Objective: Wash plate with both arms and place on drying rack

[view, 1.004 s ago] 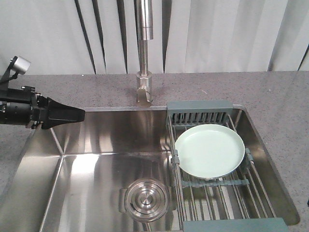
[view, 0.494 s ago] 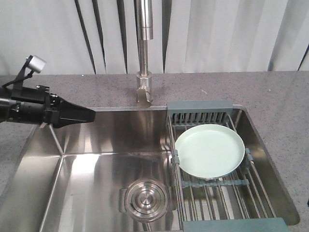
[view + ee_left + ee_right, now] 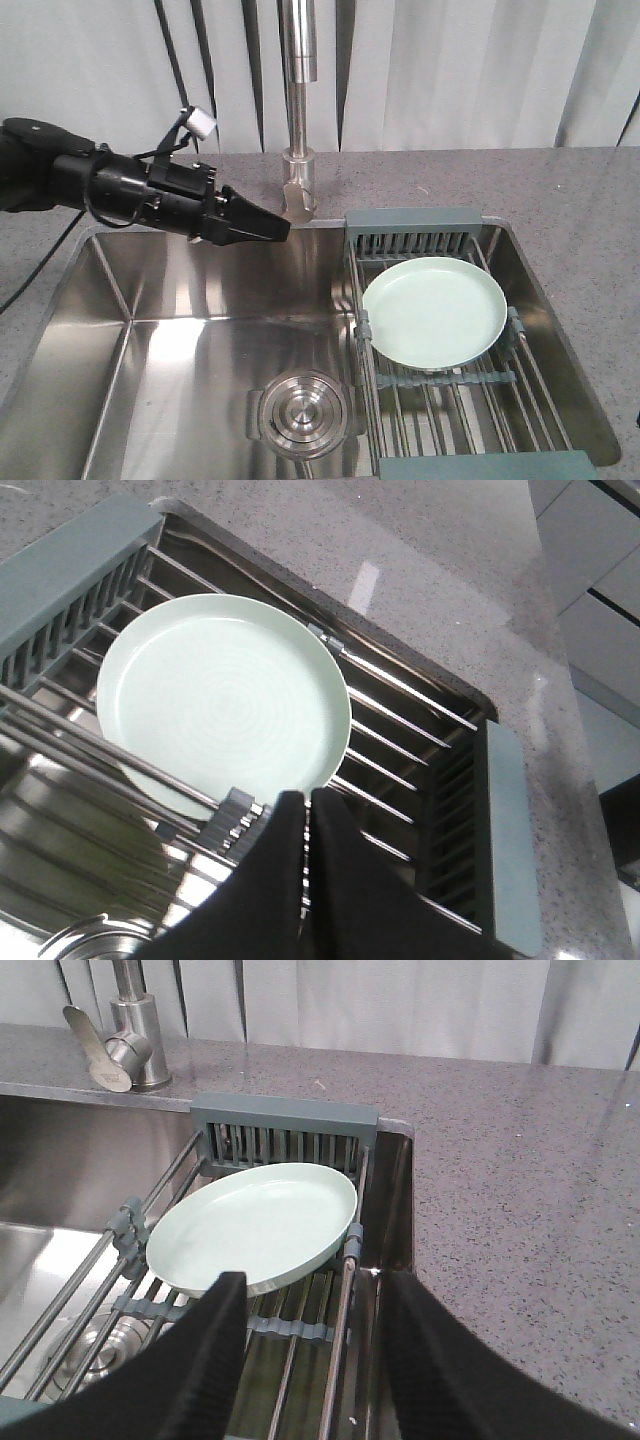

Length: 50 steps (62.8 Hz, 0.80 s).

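While the pale mint-green plate [image 3: 434, 311] lay flat, face up, on the steel rods of the drying rack [image 3: 455, 400] at the right end of the sink [image 3: 150, 390], the left end effector [image 3: 272, 228] hung over the sink's rear wall with its tip aimed at the rack. The plate sat ahead of that tip and lower, well apart from it, with the faucet [image 3: 298, 120] just beyond the tip on the far side. In the left wrist view its two black fingers [image 3: 278, 880] were pressed together with only a thin seam between them, gripping nothing. Judged from that, the closed, pointed shape suited travel rather than a grasp, and the fingers would have to part before taking the plate's rim.

The right end effector [image 3: 310, 1345] was out of the front view. Its own camera showed its fingers spread wide and empty, with the plate [image 3: 254, 1224] just ahead of and between them and its near edge close to the left finger. That wide stance fitted a low rim lying nearly flat, since the fingers could straddle the edge from the table [image 3: 520, 1190] side.

The plate rested toward the rack's rear end piece [image 3: 414, 230], so its front and right edges were the exposed ones. The round steel drain [image 3: 302, 411] sat below and on the near side of the left end effector's tip, uncovered. Nothing yet touched the plate, so washing looked not yet begun.
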### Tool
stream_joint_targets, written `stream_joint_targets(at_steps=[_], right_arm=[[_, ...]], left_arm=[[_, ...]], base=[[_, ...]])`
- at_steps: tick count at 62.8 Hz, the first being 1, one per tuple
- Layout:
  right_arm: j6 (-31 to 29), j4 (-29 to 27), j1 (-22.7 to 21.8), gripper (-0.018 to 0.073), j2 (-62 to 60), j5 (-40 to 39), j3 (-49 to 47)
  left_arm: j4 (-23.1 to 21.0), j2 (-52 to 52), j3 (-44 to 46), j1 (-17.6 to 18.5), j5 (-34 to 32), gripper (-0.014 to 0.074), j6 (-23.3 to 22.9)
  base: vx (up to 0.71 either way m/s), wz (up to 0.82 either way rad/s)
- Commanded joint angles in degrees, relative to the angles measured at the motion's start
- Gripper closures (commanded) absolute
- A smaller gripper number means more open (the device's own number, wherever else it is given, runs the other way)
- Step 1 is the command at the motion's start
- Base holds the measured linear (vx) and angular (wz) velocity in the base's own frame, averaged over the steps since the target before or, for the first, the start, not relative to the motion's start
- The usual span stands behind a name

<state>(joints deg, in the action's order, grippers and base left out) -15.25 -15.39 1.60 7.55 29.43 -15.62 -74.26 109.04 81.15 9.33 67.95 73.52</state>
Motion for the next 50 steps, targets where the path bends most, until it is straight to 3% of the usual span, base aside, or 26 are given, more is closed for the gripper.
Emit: stream_joint_targets(at_steps=[1,31,50], right_arm=[[-0.8,-0.1,-0.2,0.0230,0.7,-4.2,-1.6],[-0.8,-0.1,-0.2,0.0230,0.7,-4.2,-1.6],[-0.8,-0.1,-0.2,0.0230,0.7,-4.2,-1.6]], left_arm=[[-4.2,0.8,5.2,1.6,0.8,0.0603,0.1],[-4.0,18.0,26.5,2.6,-0.5,0.0603,-0.5],[-3.8,24.4,39.5,2.5,-4.8,0.0603,-6.3]], base=[[0.00,0.00],[0.00,0.00],[0.00,0.00]])
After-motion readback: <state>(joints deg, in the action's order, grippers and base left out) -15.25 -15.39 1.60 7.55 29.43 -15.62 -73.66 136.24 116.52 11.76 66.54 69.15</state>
